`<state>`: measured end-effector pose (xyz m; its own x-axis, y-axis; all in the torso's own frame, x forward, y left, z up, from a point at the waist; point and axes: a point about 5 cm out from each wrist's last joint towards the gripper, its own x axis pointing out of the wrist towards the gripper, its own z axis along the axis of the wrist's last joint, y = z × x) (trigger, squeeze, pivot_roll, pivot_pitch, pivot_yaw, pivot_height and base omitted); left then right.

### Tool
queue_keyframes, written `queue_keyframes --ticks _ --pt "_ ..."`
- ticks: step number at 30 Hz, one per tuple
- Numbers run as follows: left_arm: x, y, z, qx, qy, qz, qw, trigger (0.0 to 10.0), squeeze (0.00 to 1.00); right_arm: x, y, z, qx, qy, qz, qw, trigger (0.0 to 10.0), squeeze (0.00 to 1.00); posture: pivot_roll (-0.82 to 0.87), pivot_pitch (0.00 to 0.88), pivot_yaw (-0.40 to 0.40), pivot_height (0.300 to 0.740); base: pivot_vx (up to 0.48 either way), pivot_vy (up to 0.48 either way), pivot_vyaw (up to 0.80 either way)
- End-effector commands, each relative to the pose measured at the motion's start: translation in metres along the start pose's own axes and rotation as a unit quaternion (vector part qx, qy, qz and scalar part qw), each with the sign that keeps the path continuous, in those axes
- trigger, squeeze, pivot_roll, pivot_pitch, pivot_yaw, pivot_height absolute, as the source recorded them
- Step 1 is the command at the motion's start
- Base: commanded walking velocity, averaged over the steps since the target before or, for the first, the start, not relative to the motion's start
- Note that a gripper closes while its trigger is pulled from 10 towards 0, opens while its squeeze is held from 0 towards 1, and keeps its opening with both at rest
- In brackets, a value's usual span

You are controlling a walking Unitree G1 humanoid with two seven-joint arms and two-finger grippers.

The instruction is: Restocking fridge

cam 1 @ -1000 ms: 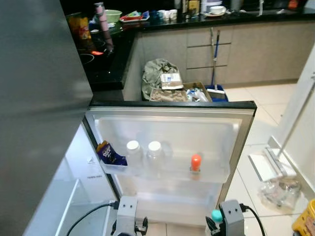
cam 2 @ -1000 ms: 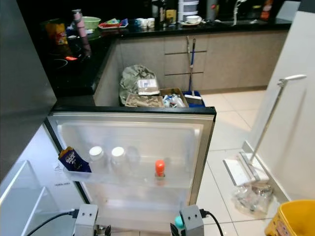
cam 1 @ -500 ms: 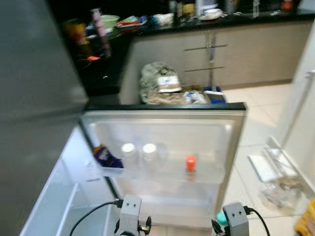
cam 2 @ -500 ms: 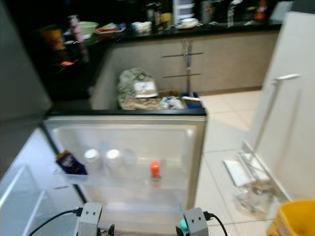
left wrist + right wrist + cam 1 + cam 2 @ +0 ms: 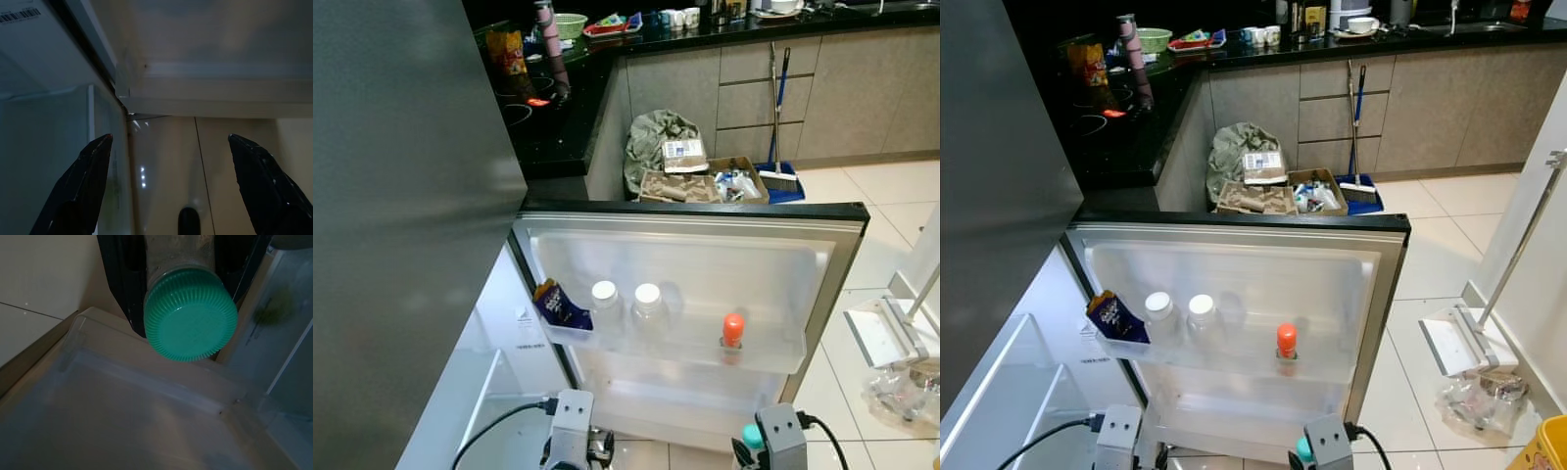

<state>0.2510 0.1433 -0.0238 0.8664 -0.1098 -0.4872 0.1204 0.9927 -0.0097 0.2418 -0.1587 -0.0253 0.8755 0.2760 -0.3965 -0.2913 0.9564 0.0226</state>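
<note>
Left eye view looks down on the open fridge door [image 5: 822,294], its clear shelf [image 5: 764,354] carrying a purple snack packet [image 5: 560,305], two white-capped bottles [image 5: 605,305] and an orange-capped bottle [image 5: 732,336]. Just below the door, the right gripper [image 5: 188,264] is clamped on a green-capped bottle [image 5: 190,318] above a clear bin. Beside it, the left gripper [image 5: 168,181] hangs with fingers [image 5: 83,186] spread wide, holding nothing.
</note>
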Motion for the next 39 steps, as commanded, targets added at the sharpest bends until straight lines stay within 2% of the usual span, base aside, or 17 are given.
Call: queue_keyframes --ticks 1,7,12,29,35,39 --pt "-0.002 0.003 -0.006 -0.002 0.01 0.009 1.0 10.0 0.0 -0.002 -0.002 -0.002 0.005 0.002 -0.003 1.0 10.0 0.0 -0.07 0.114 0.075 0.74 0.0 -0.48 0.0" --pt "-0.002 0.004 -0.006 -0.006 0.008 0.012 1.0 10.0 0.0 -0.002 -0.002 -0.002 0.006 0.001 -0.003 1.0 10.0 0.0 -0.07 0.114 0.075 0.74 0.0 -0.48 0.0" --pt "-0.002 0.011 -0.007 -0.023 0.015 0.048 0.998 10.0 0.0 -0.003 -0.001 -0.003 0.007 0.001 -0.003 1.0 10.0 0.0 -0.07 0.113 0.077 0.74 0.0 0.0 0.0" --pt "-0.002 0.012 -0.007 -0.032 0.019 0.039 0.999 10.0 0.0 -0.002 0.0 -0.002 0.008 -0.002 -0.001 1.0 10.0 0.0 -0.06 0.111 0.079 0.74 0.0 0.0 0.0" --pt "-0.002 0.012 -0.008 -0.034 0.024 0.033 0.999 10.0 0.0 -0.002 0.001 -0.002 0.009 -0.003 -0.002 1.0 10.0 0.0 -0.07 0.113 0.082 0.74 0.0 0.463 0.0" --pt "-0.002 0.011 -0.008 -0.024 0.02 0.029 0.999 10.0 0.0 -0.002 0.001 -0.002 0.009 -0.003 -0.002 1.0 10.0 0.0 -0.07 0.113 0.082 0.74 0.0 0.0 0.0"
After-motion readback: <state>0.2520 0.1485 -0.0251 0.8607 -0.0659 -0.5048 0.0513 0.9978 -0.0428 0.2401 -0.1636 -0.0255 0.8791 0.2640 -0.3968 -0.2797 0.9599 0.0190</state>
